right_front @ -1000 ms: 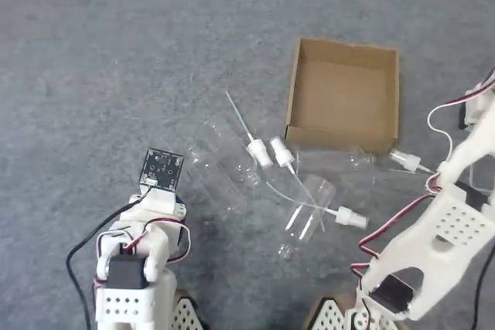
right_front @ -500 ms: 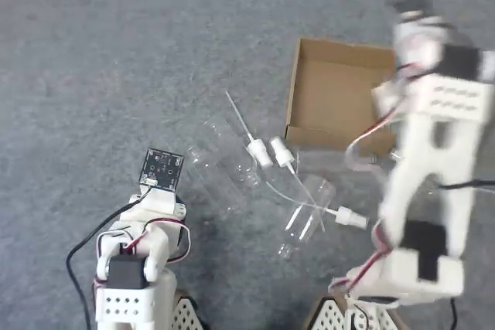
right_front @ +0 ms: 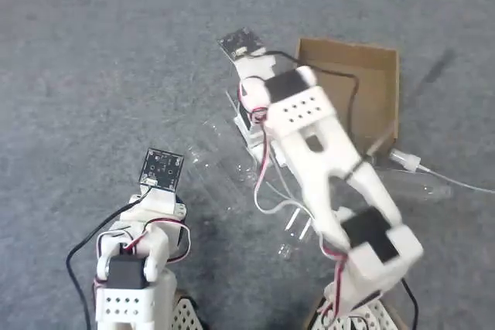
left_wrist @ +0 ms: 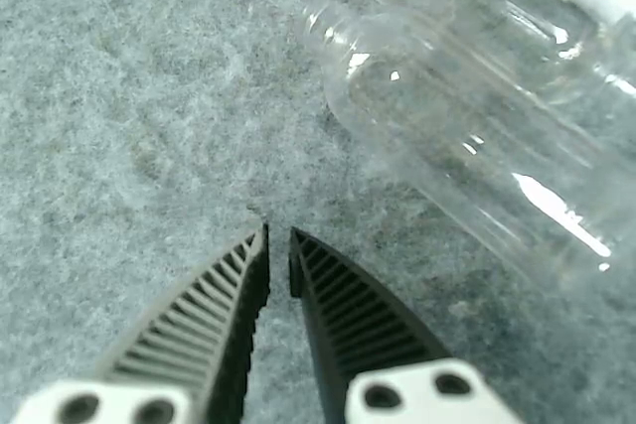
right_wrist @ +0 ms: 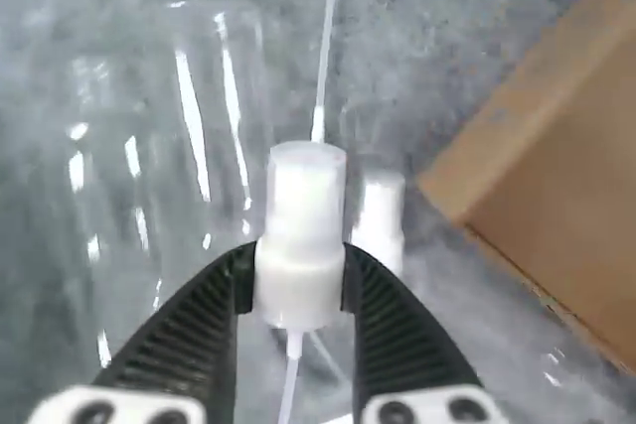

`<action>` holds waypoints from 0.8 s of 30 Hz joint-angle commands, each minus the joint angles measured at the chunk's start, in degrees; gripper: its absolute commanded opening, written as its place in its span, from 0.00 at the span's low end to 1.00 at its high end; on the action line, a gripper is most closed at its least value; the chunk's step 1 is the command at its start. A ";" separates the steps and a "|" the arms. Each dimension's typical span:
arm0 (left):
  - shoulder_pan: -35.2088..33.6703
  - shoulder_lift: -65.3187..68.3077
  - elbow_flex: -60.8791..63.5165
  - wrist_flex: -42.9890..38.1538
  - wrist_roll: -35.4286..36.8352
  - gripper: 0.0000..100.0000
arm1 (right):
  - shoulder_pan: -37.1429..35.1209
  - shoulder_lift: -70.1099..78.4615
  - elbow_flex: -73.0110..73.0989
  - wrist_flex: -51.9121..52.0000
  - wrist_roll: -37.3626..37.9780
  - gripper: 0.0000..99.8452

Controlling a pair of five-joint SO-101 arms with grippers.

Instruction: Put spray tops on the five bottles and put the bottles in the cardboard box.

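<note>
My right gripper (right_wrist: 296,257) is shut on a white spray top (right_wrist: 298,230), whose thin tube runs on beyond it. A second spray top (right_wrist: 380,208) lies just beside it, and a clear bottle (right_wrist: 149,176) lies on the other side. In the high view the right arm (right_front: 302,113) stretches over the bottles, left of the cardboard box (right_front: 387,58). My left gripper (left_wrist: 278,240) is slightly open and empty, low over the carpet beside a clear bottle (left_wrist: 467,136). More clear bottles (right_front: 220,175) lie in the middle of the table.
A bottle (right_front: 421,185) lies on the carpet right of the arm, below the box's front, with a spray top (right_front: 406,161) at its end. Another bottle (right_front: 298,226) lies near the right arm's base. Grey carpet (right_front: 93,75) spreads open at the left and back.
The right arm has swung from the far right, across the box, to the middle of the table and now grips a spray top. The left arm has not moved.
</note>
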 commanded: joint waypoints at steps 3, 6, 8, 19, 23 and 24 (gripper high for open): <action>0.00 -1.05 -0.31 0.26 -0.18 0.03 | 0.04 5.14 -0.79 -5.05 -1.58 0.01; 0.00 -1.05 -0.31 0.26 -0.18 0.03 | -0.04 6.20 -0.79 -5.32 -1.49 0.01; 0.00 -1.05 -0.31 0.26 -0.18 0.03 | 0.04 6.37 -0.79 -5.32 -1.49 0.01; 0.09 -1.05 -0.31 0.26 -0.18 0.03 | 0.04 6.81 -0.35 -5.23 -1.49 0.01; 0.09 -1.05 -0.31 0.26 -0.18 0.03 | -0.04 6.81 -0.35 -5.14 -1.58 0.08; 0.09 -1.05 -0.31 0.26 -0.18 0.03 | -0.13 6.81 -0.35 -5.14 -1.67 0.09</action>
